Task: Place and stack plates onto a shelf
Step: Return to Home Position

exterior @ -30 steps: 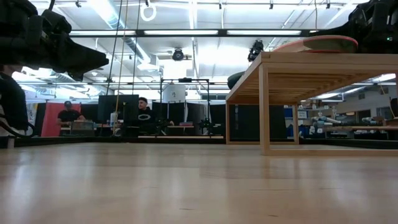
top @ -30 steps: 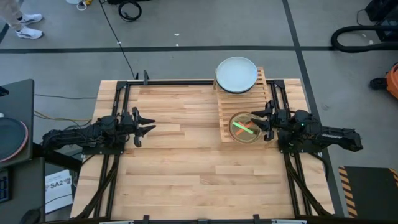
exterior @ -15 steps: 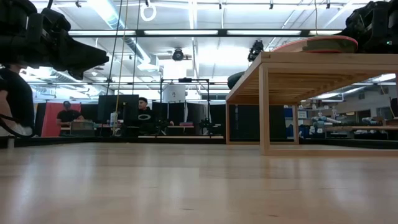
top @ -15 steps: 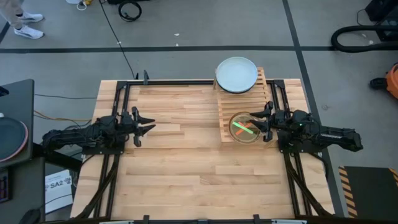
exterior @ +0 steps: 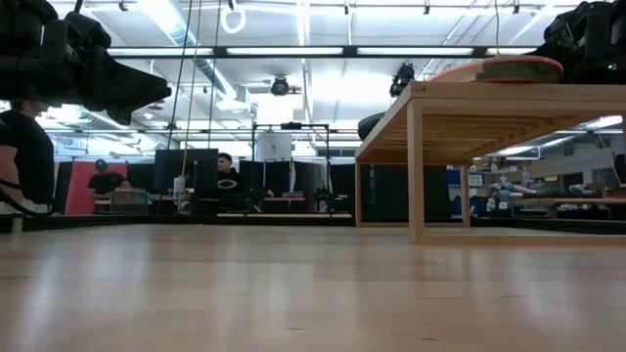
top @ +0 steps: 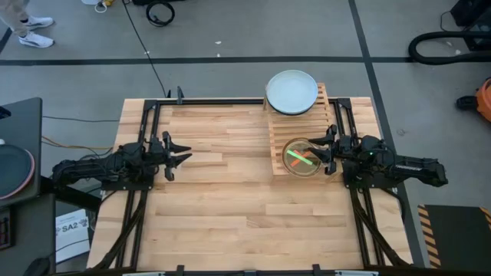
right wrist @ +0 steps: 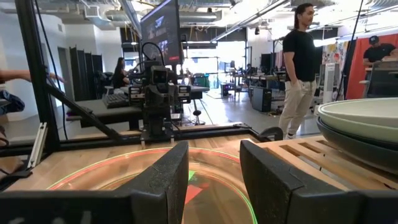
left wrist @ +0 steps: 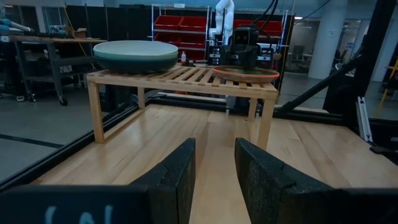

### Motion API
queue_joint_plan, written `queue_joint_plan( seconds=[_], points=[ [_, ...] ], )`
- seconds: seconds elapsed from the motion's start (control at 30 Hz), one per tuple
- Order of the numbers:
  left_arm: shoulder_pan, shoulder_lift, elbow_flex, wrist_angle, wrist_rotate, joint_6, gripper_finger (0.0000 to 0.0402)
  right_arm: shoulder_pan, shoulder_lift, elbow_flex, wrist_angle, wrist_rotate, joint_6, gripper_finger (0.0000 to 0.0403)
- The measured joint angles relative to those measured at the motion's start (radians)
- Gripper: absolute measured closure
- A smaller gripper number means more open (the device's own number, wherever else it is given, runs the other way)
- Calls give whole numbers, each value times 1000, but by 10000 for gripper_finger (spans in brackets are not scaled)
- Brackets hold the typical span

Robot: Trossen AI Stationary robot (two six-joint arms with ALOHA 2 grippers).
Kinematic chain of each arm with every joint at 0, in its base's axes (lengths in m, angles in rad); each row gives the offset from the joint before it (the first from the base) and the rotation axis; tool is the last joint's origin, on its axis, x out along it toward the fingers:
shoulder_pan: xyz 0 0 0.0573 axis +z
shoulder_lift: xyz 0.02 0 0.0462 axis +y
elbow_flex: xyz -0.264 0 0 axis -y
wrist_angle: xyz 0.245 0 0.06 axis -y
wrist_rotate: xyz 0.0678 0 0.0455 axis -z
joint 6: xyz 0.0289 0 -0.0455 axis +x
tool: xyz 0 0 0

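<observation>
Since large plates (top: 291, 91) and small plates (top: 302, 158) sit stacked on shelf (top: 299, 126), we judge stacking done; left tool (top: 184, 152), right tool (top: 317, 151) both parted, empty; homing left.

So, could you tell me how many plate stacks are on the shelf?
2. A large pale stack sits at one end of the shelf; a small translucent stack at the other, in front of the right claw. Lower plates may be hidden.

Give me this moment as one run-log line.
shelf: large plates stacked one end, small plates stacked other end | right gripper: open, above small plates | left gripper: open, empty, above table
</observation>
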Motion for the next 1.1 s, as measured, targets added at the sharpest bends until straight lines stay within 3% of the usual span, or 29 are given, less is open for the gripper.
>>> queue_joint_plan(
  seconds=[1.1],
  points=[
    [0, -32, 0, 16, 1, 1, 283, 0, 0, 0, 1, 0, 0, 252]
  ],
)
